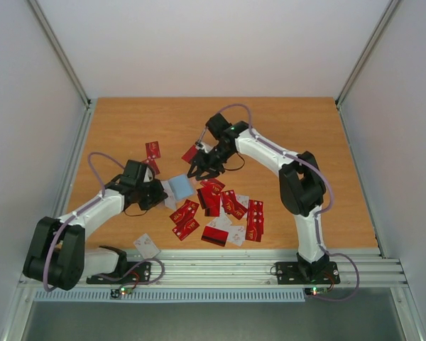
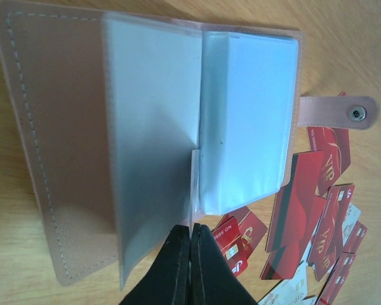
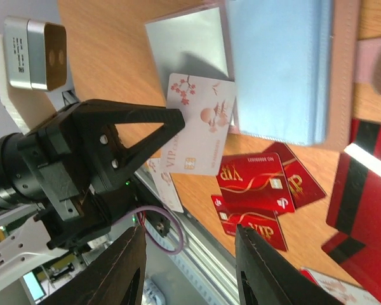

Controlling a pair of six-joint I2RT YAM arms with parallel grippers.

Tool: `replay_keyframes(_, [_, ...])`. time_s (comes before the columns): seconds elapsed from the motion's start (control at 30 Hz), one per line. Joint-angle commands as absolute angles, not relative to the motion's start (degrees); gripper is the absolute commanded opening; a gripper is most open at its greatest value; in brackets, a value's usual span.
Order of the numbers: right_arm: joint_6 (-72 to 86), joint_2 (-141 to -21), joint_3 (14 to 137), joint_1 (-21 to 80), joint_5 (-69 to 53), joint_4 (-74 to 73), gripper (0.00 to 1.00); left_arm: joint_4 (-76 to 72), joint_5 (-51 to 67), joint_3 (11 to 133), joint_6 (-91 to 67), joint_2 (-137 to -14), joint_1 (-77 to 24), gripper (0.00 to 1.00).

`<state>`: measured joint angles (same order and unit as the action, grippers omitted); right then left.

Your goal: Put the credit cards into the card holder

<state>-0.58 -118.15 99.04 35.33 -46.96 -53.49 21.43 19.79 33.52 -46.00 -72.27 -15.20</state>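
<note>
The card holder (image 1: pixel 179 187) is lying open on the desk (image 1: pixel 298 128), a little left of the middle. Its pink cover is spreading flat on the wood and its clear sleeves (image 2: pixel 247 114) are fanning up from the spine. Its snap strap (image 2: pixel 343 113) is sticking out on the side facing the pile of cards.

The left gripper (image 1: pixel 158 193) is sitting just beside the holder on its left. Its fingers are pressing tight together and pinching a pale card (image 3: pixel 197 124) by one edge. From the left wrist the card is showing only as a thin strip running ahead of the tips, and its far end is reaching the fold between the sleeves.

The right gripper (image 1: pixel 202 170) is hanging over the desk just past the holder's far right corner. Its fingers are standing partly apart, with nothing between them.

Most of the credit cards (image 1: pixel 227 206) are lying in a loose, overlapping scatter right of the holder, stretching toward the middle of the near edge. They are mostly red side up, with a few showing white. Two red cards are lying further back, left of the middle. Another red card (image 1: pixel 191 153) is lying beside the right gripper. A white-faced card (image 1: pixel 148 245) is resting close to the near edge, toward the left corner.
</note>
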Motion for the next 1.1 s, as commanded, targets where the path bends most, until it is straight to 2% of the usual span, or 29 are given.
replay_keyframes(0.0, [2.1,-121.6,102.2,35.9,-49.5,-50.0,0.4,12.0,23.4,30.2,-46.5,-72.2,-13.6,0.0])
replay_keyframes(0.3, [1.9,-126.9,106.4,36.1,-50.1,-50.8,0.39,5.4,27.1,27.8,-47.3,-72.5,-11.1,0.0])
replay_keyframes(0.67, [0.9,-133.3,107.3,36.3,-48.0,-52.5,0.38,12.9,24.9,30.6,-42.4,-69.1,-11.0,0.0])
replay_keyframes(1.07, [-3.2,-136.0,107.7,36.3,-46.4,-55.1,0.37,8.7,25.6,31.5,-39.8,-74.0,-11.0,0.0])
